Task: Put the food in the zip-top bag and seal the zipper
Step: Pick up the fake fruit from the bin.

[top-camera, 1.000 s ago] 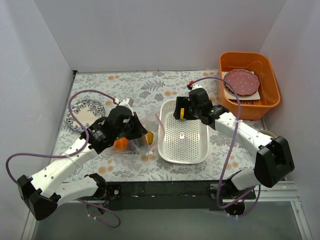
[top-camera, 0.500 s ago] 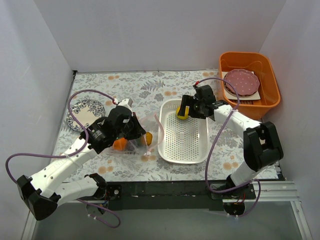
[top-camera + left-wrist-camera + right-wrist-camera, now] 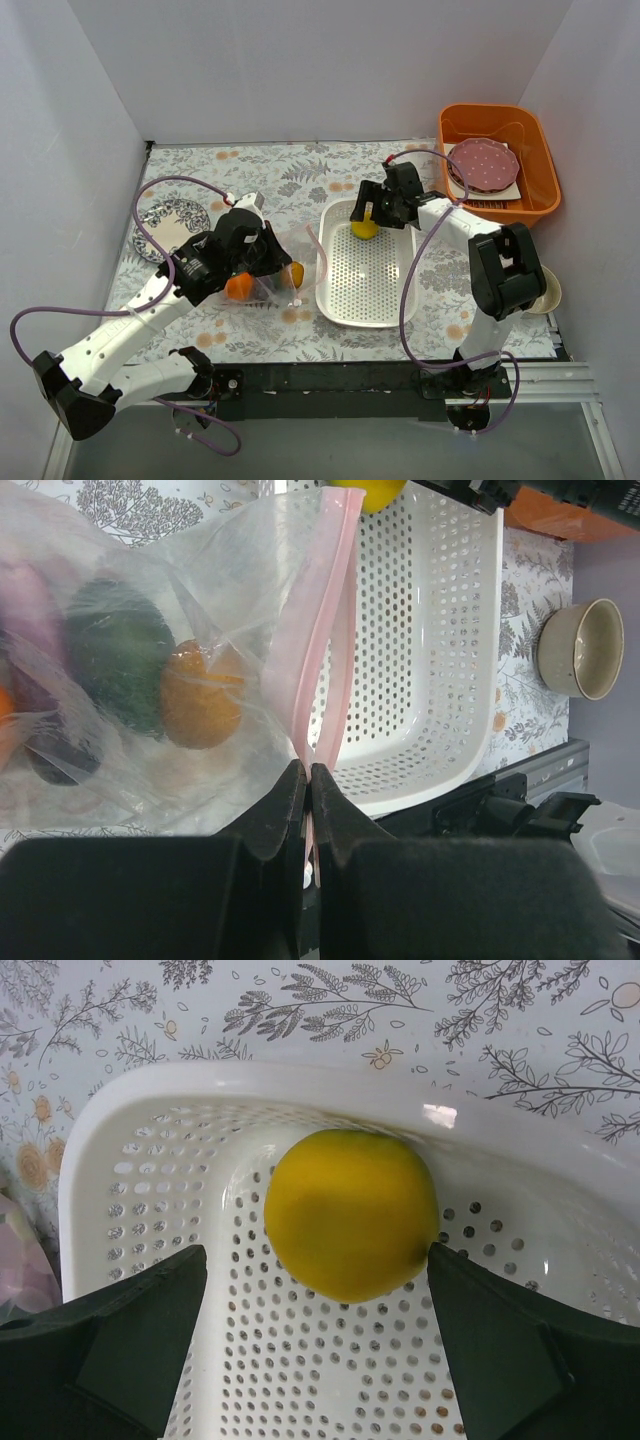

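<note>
White basket holds the lemon between the right arm's spread jaws.

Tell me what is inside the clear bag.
Through the clear zip-top bag show an orange, the dark-green avocado and a purple shape, probably the eggplant. Crinkled plastic and the left end effector pinching its edge cover the rest, so no full count.

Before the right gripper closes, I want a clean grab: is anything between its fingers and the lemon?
Nothing visible. The lemon sits bare in the white basket's corner, the open right gripper straddling it.
</note>
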`<state>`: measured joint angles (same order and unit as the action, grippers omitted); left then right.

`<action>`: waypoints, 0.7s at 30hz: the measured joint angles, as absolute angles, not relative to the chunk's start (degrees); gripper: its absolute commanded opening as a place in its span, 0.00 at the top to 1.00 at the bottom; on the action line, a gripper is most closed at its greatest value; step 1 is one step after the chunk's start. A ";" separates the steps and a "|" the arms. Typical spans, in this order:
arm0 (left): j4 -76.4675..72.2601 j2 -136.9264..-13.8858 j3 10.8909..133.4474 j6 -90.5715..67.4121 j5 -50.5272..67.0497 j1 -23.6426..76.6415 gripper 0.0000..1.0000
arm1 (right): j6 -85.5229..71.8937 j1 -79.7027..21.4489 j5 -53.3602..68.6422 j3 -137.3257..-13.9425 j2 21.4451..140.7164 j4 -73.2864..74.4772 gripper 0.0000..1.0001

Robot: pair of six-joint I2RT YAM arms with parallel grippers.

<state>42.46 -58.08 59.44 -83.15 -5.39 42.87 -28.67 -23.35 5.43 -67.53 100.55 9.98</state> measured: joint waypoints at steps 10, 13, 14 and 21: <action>42.39 -58.35 60.38 -82.70 -5.41 42.87 1.00 | -28.47 -23.35 4.38 -71.05 106.48 10.87 0.02; 42.37 -58.37 60.38 -82.70 -5.37 42.87 1.00 | -28.23 -23.35 4.08 -71.05 106.48 11.00 0.05; 42.37 -58.39 60.38 -82.70 -5.37 42.87 1.00 | -28.14 -23.35 4.01 -71.05 106.48 11.16 0.06; 42.37 -58.52 60.38 -82.70 -5.34 42.87 1.00 | -27.27 -23.35 4.23 -71.05 106.56 11.79 0.33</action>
<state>42.37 -58.52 60.38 -82.70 -5.34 42.87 -27.27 -23.35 4.23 -71.05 106.56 11.79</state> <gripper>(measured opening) 0.019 0.781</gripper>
